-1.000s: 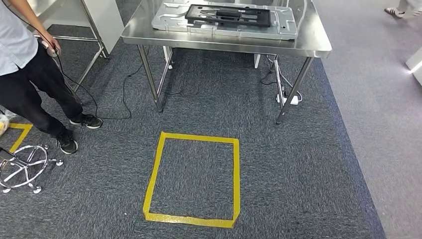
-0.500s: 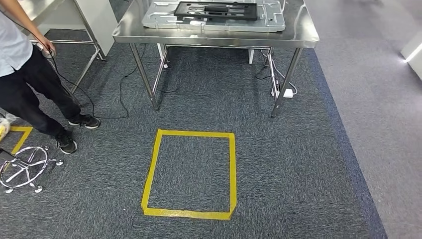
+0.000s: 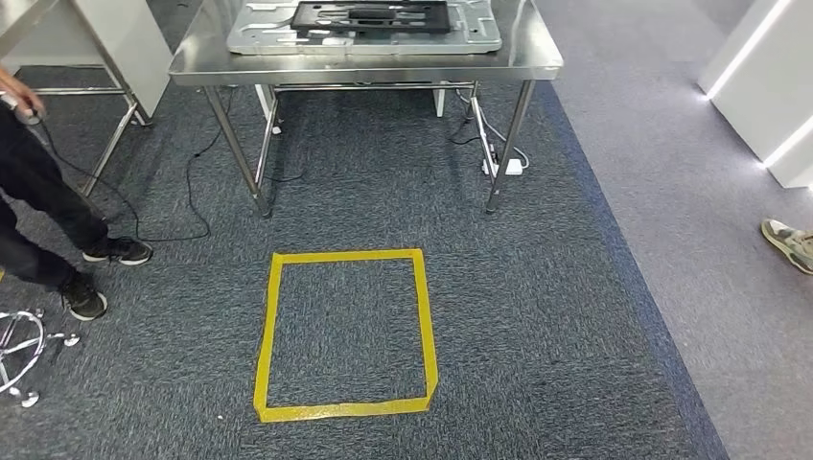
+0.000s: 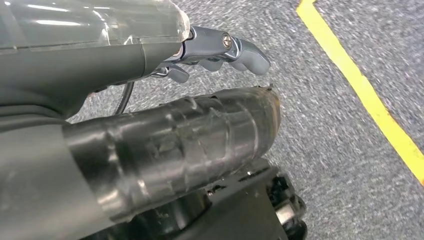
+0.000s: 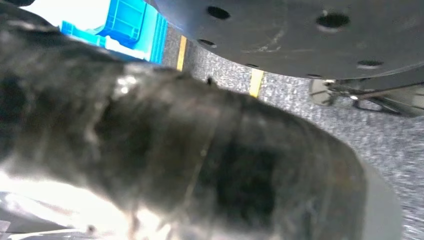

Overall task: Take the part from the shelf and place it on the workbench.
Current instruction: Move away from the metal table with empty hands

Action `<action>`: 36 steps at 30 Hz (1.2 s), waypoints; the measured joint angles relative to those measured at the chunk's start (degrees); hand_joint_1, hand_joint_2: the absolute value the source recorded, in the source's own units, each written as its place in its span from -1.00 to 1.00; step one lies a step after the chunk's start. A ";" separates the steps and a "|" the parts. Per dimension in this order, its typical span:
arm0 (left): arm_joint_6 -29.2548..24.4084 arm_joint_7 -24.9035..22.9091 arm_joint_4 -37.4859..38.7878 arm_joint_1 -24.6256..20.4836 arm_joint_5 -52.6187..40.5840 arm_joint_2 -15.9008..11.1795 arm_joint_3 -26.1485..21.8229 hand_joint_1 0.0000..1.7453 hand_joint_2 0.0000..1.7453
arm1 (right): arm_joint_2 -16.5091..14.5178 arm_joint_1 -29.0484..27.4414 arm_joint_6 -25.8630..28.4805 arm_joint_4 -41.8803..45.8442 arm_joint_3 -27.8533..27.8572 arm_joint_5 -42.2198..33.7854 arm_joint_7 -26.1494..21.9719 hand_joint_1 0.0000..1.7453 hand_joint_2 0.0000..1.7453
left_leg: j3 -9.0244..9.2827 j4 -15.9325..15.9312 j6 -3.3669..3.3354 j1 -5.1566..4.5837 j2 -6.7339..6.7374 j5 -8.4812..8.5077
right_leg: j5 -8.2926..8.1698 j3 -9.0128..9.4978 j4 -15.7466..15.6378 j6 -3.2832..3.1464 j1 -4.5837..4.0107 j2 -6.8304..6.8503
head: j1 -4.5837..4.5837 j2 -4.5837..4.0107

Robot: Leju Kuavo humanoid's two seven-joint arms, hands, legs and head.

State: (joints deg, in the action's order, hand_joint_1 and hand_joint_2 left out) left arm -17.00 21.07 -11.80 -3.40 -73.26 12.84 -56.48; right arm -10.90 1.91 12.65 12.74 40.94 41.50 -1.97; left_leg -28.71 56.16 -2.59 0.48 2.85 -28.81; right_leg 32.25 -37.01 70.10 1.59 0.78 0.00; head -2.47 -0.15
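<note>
A flat black part (image 3: 374,14) lies in a silver tray (image 3: 479,38) on the steel workbench (image 3: 364,65) at the top of the head view. In the left wrist view my left hand (image 4: 210,95) hangs over grey carpet, its thumb (image 4: 200,135) apart from its fingers (image 4: 225,50), with nothing between them. The right wrist view shows my right hand (image 5: 200,165) as a dark blurred thumb very close to the lens. Its fingers are hidden.
A yellow tape square (image 3: 271,326) marks the carpet in front of the bench. A person (image 3: 38,201) stands at the left beside a chair base (image 3: 14,355). Cables and a power strip (image 3: 508,168) lie under the bench. A shoe (image 3: 788,241) and white cabinet (image 3: 757,77) sit right.
The whole picture has shifted, so the camera has moved: the bench and tape square now sit further left and the bench higher. A person's shoe has come in at the right edge.
</note>
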 joint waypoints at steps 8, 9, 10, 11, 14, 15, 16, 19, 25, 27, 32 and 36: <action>-0.01 -0.01 0.00 -0.37 -0.04 0.05 -0.23 -1.00 -1.00 | 0.01 0.01 -1.23 -0.18 -0.69 1.60 0.90 -1.00 -1.00 | -0.29 2.33 2.21 -0.20 1.19 -2.00 | -4.04 5.54 -11.72 -2.17 -0.40 1.46 | 0.18 0.00; -0.02 0.01 0.00 -0.37 -0.04 0.05 -0.25 -1.00 -1.00 | 0.02 0.05 -1.42 -0.19 -0.85 1.82 1.03 -1.00 -1.00 | -1.23 4.46 2.43 -0.09 0.16 -3.47 | -4.21 5.51 -11.84 -2.50 -0.36 1.09 | 0.19 0.00; -0.02 0.02 0.00 -0.34 -0.04 0.05 -0.27 -1.00 -1.00 | 0.02 0.10 -1.64 -0.20 -1.04 2.04 1.17 -1.00 -1.00 | -2.76 7.83 2.55 -0.01 -1.02 -5.38 | -4.30 5.40 -11.85 -2.74 -0.40 0.68 | 0.20 0.00; -0.03 0.02 0.00 -0.27 -0.04 0.05 -0.31 -1.00 -1.00 | 0.02 0.15 -1.81 -0.20 -1.21 2.26 1.31 -1.00 -1.00 | -4.64 11.83 2.56 0.00 -1.76 -7.22 | -4.36 5.26 -11.81 -2.93 -0.51 0.21 | 0.21 0.00; -0.04 0.02 0.00 -0.10 -0.03 0.05 -0.48 -1.00 -1.00 | 0.01 0.14 -2.14 -0.26 -1.57 2.86 1.79 -1.00 -1.00 | -7.48 17.11 2.15 -0.06 -2.38 -7.52 | -4.42 5.04 -11.56 -3.10 -0.92 -1.54 | 0.20 0.00; -0.05 0.02 0.00 -0.09 -0.03 0.04 -0.53 -1.00 -1.00 | 0.01 0.14 -2.25 -0.28 -1.68 3.04 1.94 -1.00 -1.00 | -6.49 14.65 1.79 -0.14 -2.62 -5.50 | -4.42 5.08 -11.48 -3.10 -1.03 -2.18 | 0.20 0.00; -0.05 0.02 0.00 -0.11 -0.03 0.03 -0.57 -1.00 -1.00 | 0.00 0.14 -2.38 -0.31 -1.80 3.23 2.08 -1.00 -1.00 | -4.95 10.97 1.35 -0.23 -3.34 -3.15 | -4.41 5.11 -11.42 -3.10 -1.07 -2.77 | 0.19 0.00; -0.07 0.02 0.00 -0.17 -0.04 -0.04 -0.71 -1.00 -1.00 | -0.11 0.31 -2.75 -0.41 -2.33 3.74 2.53 -1.00 -1.00 | -1.67 2.72 0.48 -0.49 -6.14 0.01 | -4.61 4.60 -11.16 -2.73 -1.05 -4.31 | 0.18 0.00; -0.10 0.03 0.00 -0.21 -0.09 -0.06 -0.78 -1.00 -1.00 | 0.01 0.22 -2.90 -0.50 -2.75 4.10 3.24 -1.00 -1.00 | -0.79 0.02 -0.55 -0.33 -3.61 1.08 | -1.94 1.88 -6.35 -0.99 -0.80 -2.69 | 0.05 0.00; -0.12 0.05 0.00 -0.18 -0.07 -0.06 -0.79 -1.00 -1.00 | 0.03 0.29 -2.90 -0.50 -2.78 4.32 3.53 -1.00 -1.00 | -0.91 0.07 -0.75 -0.53 -2.30 1.08 | 1.41 -1.39 0.39 -0.51 -0.59 -1.14 | 0.00 0.00; -0.13 0.05 0.00 -0.24 -0.04 -0.04 -0.80 -1.00 -1.00 | 0.13 0.24 -2.75 -0.50 -2.78 4.53 3.68 -1.00 -1.00 | -1.14 1.00 -0.33 -0.50 0.62 0.44 | -2.79 2.42 -5.69 0.31 0.39 1.13 | 0.01 0.00; -0.14 -0.02 0.00 -0.33 -0.07 0.00 -0.80 -1.00 -1.00 | 0.14 0.24 -2.58 -0.50 -2.78 4.68 3.68 -1.00 -1.00 | -0.94 1.52 1.11 -0.63 1.95 -0.18 | -4.12 4.90 -11.08 -0.83 -0.27 2.51 | 0.02 0.00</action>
State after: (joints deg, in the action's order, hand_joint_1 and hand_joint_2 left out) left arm -17.14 21.05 -11.80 -3.73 -73.33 12.84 -57.29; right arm -10.75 2.15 10.07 12.24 38.16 46.18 1.70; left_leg -29.65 57.68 -1.48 -0.15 4.80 -28.99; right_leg 28.13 -32.11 59.02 0.76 0.51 2.51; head -2.45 -0.15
